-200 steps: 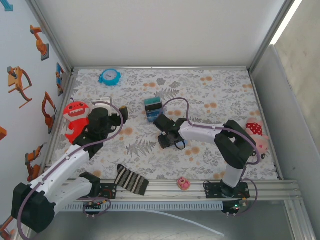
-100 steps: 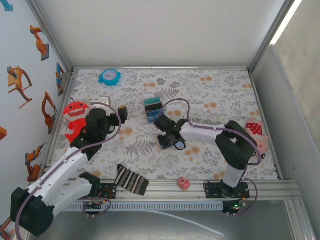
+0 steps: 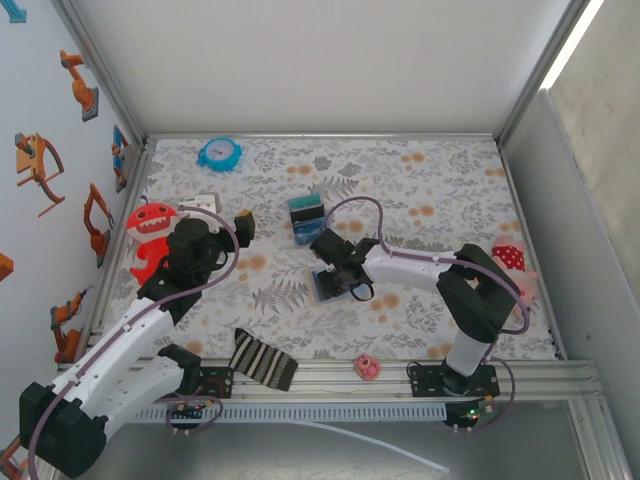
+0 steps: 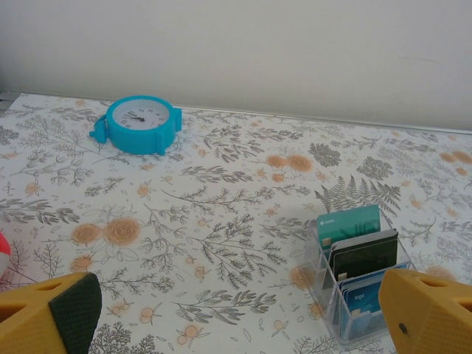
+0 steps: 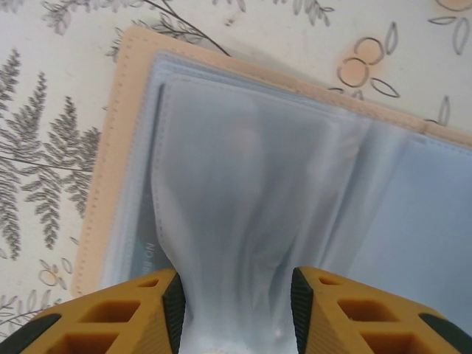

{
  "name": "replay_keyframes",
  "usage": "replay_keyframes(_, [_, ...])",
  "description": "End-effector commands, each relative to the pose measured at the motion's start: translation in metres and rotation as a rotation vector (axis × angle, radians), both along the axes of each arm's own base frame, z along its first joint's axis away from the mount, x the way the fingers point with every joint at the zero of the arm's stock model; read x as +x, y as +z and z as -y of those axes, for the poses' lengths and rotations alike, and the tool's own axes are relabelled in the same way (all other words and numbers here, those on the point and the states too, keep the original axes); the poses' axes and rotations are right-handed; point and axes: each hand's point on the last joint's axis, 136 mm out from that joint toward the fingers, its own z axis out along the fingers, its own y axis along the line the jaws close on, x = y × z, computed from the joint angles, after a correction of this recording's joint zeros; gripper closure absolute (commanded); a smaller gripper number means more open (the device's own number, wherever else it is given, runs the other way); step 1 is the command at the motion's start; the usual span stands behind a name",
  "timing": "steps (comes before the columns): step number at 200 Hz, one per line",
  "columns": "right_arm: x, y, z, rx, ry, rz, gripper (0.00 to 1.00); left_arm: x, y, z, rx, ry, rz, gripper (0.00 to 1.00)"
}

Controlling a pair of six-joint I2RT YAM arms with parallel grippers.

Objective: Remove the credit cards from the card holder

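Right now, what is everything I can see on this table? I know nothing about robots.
table: 1, pale floral cloth, under everything
clock: 1, blue, far left corner
monster plush: 1, red, left edge
white item: 1, white, beside the monster plush, unidentifiable
card rack: 1, clear, centre
cards: at least 3, teal, black, blue, upright in the card rack
card holder: 1, tan outside, pale blue inside, open, near centre
sock: 1, black-and-cream striped, near edge
small toy: 1, pink, near edge
spotted plush: 1, red with white dots, right edge
left end effector: 1, yellow, wide open, empty, facing the card rack
right end effector: 1, yellow, part open, over the card holder's clear sleeve
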Motion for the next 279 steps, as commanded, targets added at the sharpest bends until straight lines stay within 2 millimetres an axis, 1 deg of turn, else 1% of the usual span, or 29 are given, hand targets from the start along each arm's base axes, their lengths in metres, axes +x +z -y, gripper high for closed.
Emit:
replay_keyframes(1, [0.009, 0.013, 0.006, -0.051, -0.013, 0.052, 0.57, 0.001, 0.013, 0.004, -0.031, -0.014, 0.027, 0.03])
replay_keyframes(31, [0.014, 0.024, 0.007, -0.044, -0.022, 0.089, 0.58, 0.001, 0.012, 0.004, -0.029, -0.012, 0.024, 0.03])
replay_keyframes(56, [0.014, 0.027, 0.010, -0.055, -0.023, 0.099, 0.65, 0.001, 0.013, 0.004, -0.029, -0.011, 0.027, 0.03])
replay_keyframes(71, [0.013, 0.028, 0.008, -0.044, -0.018, 0.090, 0.72, 0.002, 0.013, 0.004, -0.029, -0.011, 0.027, 0.03])
replay_keyframes(79, [0.011, 0.027, 0.006, -0.036, -0.016, 0.081, 0.73, 0.002, 0.012, 0.004, -0.028, -0.011, 0.023, 0.03])
replay_keyframes(137, [-0.001, 0.014, -0.015, 0.016, 0.006, 0.027, 0.73, 0.002, 0.010, 0.003, -0.027, -0.006, 0.017, 0.03])
replay_keyframes(171, [-0.003, 0.014, -0.023, 0.034, 0.015, 0.020, 0.73, 0.002, 0.008, 0.004, -0.024, -0.005, 0.013, 0.03])
replay_keyframes(216, [-0.009, 0.016, -0.029, 0.037, 0.028, 0.012, 0.73, 0.003, 0.007, 0.003, -0.025, -0.002, 0.011, 0.03])
replay_keyframes(247, [-0.012, 0.009, -0.031, 0.030, 0.026, -0.002, 0.71, 0.003, 0.005, 0.004, -0.026, -0.003, 0.008, 0.03])
replay_keyframes(279, [-0.015, 0.002, -0.033, 0.026, 0.031, -0.020, 0.67, 0.003, 0.006, 0.003, -0.023, 0.000, 0.008, 0.03])
